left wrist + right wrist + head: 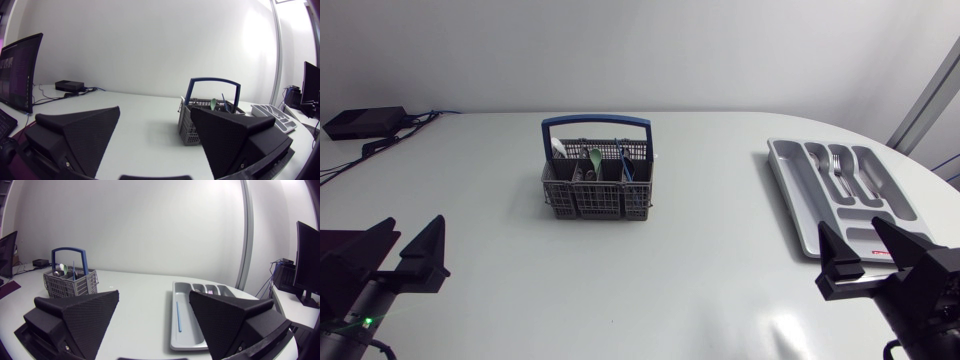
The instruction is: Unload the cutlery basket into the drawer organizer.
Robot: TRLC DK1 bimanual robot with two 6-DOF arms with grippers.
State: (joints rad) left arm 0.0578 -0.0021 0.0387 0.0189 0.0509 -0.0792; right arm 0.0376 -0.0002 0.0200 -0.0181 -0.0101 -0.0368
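Table (700,280): cutlery (593,158) in basket (595,200) and organizer (784,180)

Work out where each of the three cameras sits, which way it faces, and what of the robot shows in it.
Head view: fixed above the table, looking down; cutlery basket mid-table, drawer organizer on the robot's right, left gripper and right gripper at the lower corners.
Left wrist view: on the left arm, facing across the table; cutlery basket ahead of its own open gripper.
Right wrist view: on the right arm, facing across the table; drawer organizer ahead of its open gripper.
Shared: all views show both.
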